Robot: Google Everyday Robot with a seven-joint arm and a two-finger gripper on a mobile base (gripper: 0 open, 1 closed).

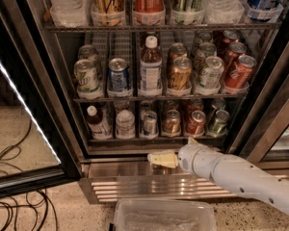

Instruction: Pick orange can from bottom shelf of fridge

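The orange can (172, 121) stands upright in a middle lane of the bottom shelf (135, 139) of the fridge (58, 105). It is coppery brown with a silver lid. A red can (196, 122) and a green can (218, 121) stand to its right, and a blue-and-silver can (149, 123) to its left. My gripper (162, 159), pale yellow at the end of the white arm (231, 174), hovers in front of the steel sill. It is just below the shelf, slightly left of the orange can and apart from it.
The glass door (19, 109) stands open at the left with a lit strip. Black cables (14, 208) lie on the floor. A clear plastic bin (164, 218) sits below the ribbed base grille (149, 186). The rack above holds more cans and a bottle (150, 66).
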